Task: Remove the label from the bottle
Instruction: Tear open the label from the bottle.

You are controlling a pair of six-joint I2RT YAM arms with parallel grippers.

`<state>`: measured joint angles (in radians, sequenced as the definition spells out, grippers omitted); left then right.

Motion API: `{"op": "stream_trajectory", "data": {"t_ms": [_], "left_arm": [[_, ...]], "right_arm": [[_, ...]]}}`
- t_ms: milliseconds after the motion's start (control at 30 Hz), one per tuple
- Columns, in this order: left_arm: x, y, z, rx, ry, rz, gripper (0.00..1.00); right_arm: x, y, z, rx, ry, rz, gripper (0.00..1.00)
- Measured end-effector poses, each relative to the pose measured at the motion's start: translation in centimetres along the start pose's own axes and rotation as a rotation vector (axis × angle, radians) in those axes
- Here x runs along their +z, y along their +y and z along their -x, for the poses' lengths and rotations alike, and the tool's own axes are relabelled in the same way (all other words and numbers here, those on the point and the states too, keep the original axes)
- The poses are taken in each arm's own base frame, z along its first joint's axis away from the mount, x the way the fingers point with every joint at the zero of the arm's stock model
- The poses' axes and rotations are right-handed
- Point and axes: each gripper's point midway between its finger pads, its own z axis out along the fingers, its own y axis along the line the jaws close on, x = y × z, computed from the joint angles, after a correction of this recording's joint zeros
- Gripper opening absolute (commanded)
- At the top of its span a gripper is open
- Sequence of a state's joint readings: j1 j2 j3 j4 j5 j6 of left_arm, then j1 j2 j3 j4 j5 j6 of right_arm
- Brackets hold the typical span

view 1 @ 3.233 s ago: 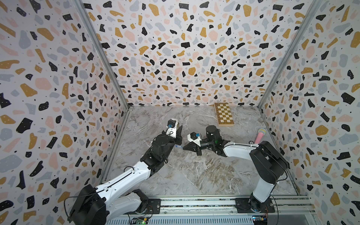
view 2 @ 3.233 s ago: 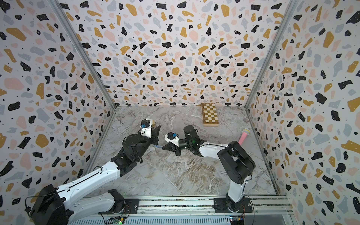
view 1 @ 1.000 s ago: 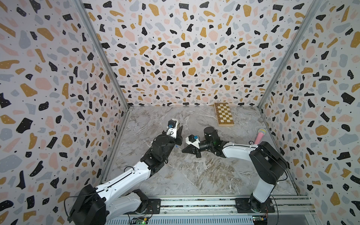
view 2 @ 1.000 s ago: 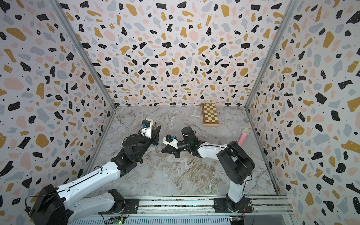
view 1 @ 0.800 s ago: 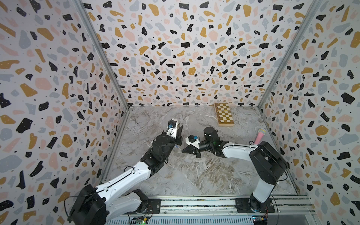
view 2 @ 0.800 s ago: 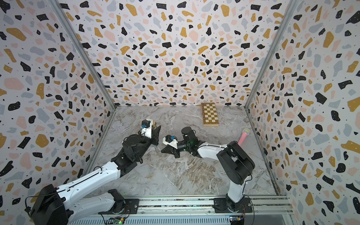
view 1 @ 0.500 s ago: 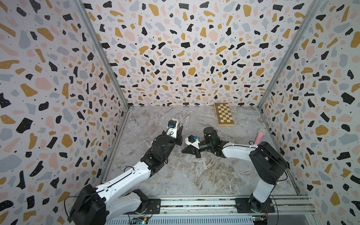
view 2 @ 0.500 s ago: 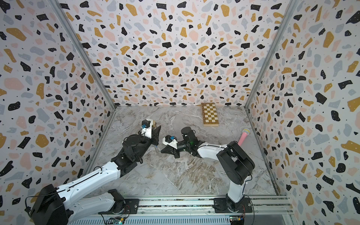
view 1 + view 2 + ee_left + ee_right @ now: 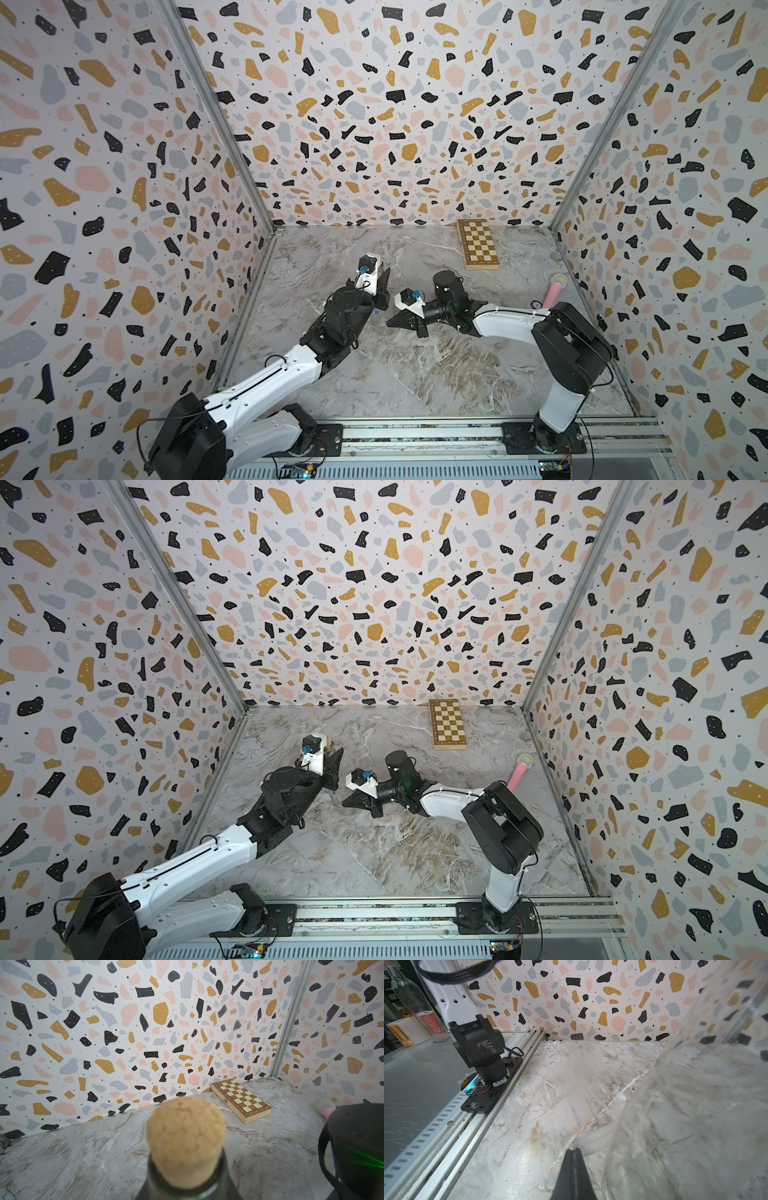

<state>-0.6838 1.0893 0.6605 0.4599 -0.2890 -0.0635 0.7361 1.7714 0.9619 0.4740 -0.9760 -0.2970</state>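
Top view, right claw [image 9: 390,323] seemingly unmoved

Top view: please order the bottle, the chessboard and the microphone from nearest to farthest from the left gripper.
1. Bottle: held at the neck by the left gripper itself.
2. Chessboard: flat against the back wall, towards the right.
3. Microphone: farthest, by the right wall.
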Motion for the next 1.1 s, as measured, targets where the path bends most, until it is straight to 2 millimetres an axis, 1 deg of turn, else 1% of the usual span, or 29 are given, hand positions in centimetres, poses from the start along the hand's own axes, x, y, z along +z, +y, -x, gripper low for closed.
{"op": "stream_trajectory", "data": {"t_ms": [1100], "left_arm": [[0.00, -0.08, 0.01, 0.000, -0.003, -0.002, 0.00]], "right_arm": [[0.36, 0.53, -0.07, -0.001, 0.012, 0.021, 0.00]]}}
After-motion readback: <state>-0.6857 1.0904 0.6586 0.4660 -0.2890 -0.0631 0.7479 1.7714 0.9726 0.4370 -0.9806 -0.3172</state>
